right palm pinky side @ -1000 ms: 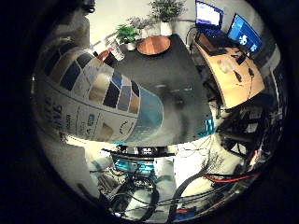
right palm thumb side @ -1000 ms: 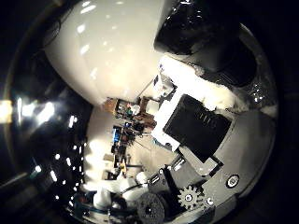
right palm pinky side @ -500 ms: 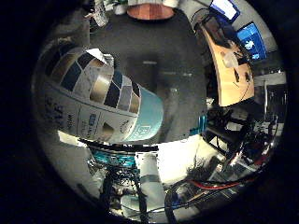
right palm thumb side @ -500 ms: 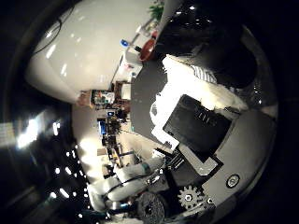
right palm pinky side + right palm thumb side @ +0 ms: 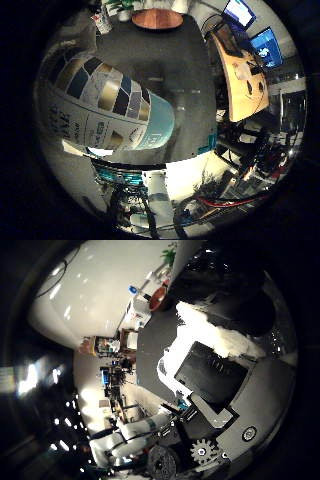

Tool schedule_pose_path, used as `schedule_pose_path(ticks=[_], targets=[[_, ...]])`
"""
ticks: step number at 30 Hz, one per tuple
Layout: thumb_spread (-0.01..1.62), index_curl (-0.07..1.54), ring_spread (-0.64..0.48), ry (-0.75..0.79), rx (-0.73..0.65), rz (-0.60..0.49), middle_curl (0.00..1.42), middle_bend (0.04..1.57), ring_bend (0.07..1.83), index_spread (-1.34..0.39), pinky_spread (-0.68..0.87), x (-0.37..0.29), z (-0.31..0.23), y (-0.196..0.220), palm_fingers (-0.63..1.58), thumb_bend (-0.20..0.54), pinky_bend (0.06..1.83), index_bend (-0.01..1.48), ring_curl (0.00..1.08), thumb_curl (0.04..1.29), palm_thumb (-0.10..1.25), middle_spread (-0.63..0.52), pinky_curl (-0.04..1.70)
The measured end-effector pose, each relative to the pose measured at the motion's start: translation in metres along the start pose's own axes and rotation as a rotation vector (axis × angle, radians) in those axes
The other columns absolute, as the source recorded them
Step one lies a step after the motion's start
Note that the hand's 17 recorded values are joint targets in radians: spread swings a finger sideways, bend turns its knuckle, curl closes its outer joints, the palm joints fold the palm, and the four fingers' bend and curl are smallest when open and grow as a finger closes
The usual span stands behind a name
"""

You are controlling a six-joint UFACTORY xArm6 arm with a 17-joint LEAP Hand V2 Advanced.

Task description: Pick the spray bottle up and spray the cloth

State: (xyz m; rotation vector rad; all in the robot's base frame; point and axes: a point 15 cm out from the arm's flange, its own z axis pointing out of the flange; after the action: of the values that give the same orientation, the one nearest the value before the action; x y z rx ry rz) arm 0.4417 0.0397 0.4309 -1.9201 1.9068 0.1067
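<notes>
One spray bottle with a teal base fills the view beside the robot hand, whose fingers' grip I cannot tell.

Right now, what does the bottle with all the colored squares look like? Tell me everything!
The bottle looks round and smooth, like plastic. Its label has a patchwork of dark blue, gold, grey and white squares over a white band with small print, and a teal band wraps one end. It fills much of the little-finger-side view, so it sits close to the palm, above the dark tabletop. Its spray head is out of view, and what touches it cannot be seen.
</notes>
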Motion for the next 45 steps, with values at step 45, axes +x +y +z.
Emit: schedule_pose_path(ticks=[45], targets=[[0.76, 0.67, -0.21, -0.203, 0.130, -0.080, 0.76, 1.30, 1.44, -0.30, -0.31, -0.104, 0.006, -0.026, 1.20, -0.019, 1.32, 1.13, 0.62, 0.95, 0.95, -0.20, 0.65]])
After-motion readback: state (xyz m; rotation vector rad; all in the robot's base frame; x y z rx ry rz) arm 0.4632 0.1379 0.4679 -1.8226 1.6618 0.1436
